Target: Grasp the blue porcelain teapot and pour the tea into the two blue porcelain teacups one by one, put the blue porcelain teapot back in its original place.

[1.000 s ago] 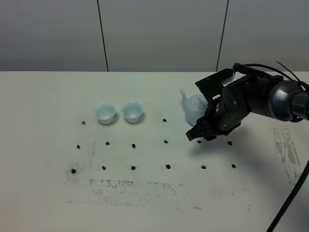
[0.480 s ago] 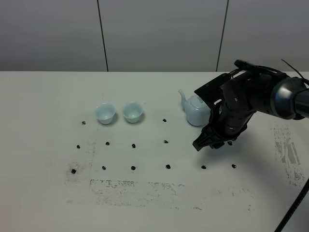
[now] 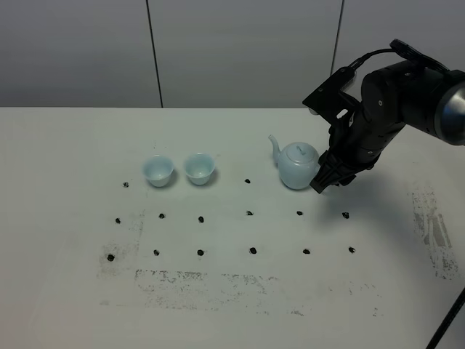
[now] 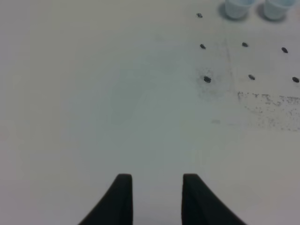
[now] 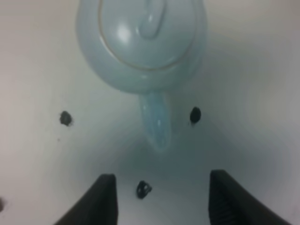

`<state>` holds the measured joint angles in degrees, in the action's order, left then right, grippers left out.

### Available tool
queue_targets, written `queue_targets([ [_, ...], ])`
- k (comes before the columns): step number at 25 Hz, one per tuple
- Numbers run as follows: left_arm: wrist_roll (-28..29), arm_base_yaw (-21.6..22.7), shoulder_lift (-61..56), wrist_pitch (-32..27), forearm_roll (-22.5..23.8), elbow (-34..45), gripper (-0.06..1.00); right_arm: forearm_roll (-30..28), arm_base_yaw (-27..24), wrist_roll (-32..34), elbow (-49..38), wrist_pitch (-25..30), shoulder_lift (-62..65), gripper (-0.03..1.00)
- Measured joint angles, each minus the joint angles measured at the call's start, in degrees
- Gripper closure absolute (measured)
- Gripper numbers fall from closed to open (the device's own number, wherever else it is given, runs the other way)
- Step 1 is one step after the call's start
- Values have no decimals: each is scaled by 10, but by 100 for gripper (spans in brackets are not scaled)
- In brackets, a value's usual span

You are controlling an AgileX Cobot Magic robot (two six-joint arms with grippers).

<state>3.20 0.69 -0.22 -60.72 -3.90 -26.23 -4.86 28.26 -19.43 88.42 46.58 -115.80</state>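
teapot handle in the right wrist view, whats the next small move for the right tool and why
Probably ease the right tool forward until the handle sits between its fingers, then close. The blue porcelain teapot stands upright, its handle pointing at the open tool, roughly centred but not yet between the fingers.

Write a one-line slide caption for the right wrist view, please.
Open jaws aligned with the handle of the blue porcelain teapot on the dotted table.
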Motion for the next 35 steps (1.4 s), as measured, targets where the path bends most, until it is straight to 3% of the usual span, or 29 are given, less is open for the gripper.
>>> queue_targets([
  [15,0,0,0,0,0,0,66,63,-7,-97,59,-17,-91,54],
  [35,0,0,0,0,0,0,66,98,-17,-130,63,-32,-109,62],
])
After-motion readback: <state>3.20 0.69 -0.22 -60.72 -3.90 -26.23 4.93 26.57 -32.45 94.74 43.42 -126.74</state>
